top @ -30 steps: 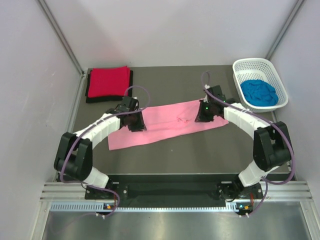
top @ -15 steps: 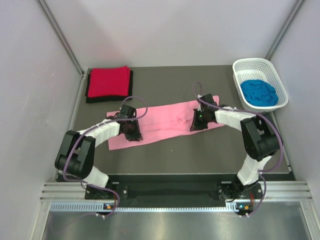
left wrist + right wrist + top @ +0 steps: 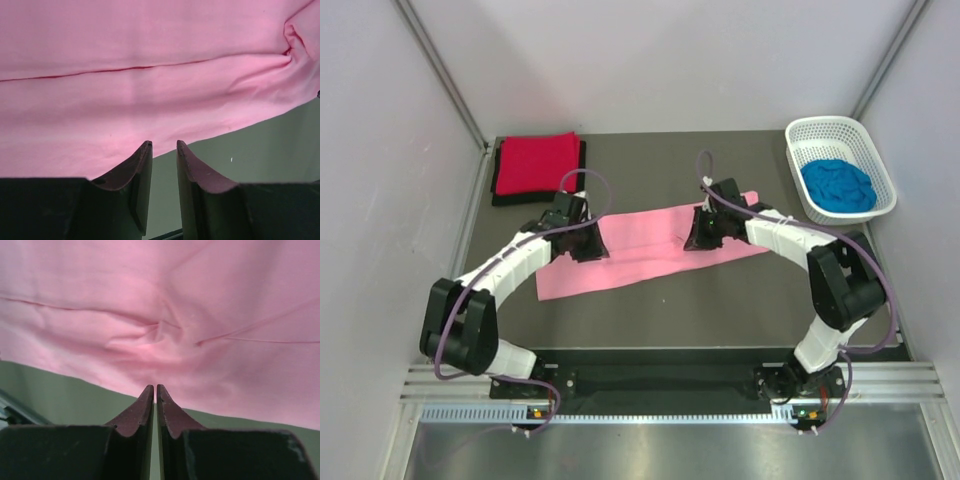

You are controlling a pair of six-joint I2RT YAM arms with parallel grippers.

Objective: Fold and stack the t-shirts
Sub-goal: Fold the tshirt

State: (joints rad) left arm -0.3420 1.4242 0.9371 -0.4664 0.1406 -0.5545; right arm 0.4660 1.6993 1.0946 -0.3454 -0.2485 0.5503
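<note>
The light pink t-shirt point(image 3: 640, 248) lies folded into a long strip across the middle of the table. My left gripper point(image 3: 584, 246) hovers over its left part. In the left wrist view the jaws point(image 3: 164, 145) stand a little apart and empty at the near edge of the pink shirt point(image 3: 150, 95). My right gripper point(image 3: 702, 234) is over the right part of the strip. In the right wrist view it point(image 3: 155, 387) is shut and empty, by a crease in the pink shirt point(image 3: 200, 300). The red t-shirt point(image 3: 535, 160) lies folded on the black t-shirt point(image 3: 498, 196) at the back left. The blue t-shirt point(image 3: 837, 186) is bunched in the basket.
The white lattice basket point(image 3: 830, 128) stands at the back right corner. Grey walls close in the table on the left, back and right. Dark table top point(image 3: 720, 300) shows in front of the pink strip.
My right gripper has moved left along the pink shirt. My left gripper went toward the near edge and came back. The shirt lies about as before.
</note>
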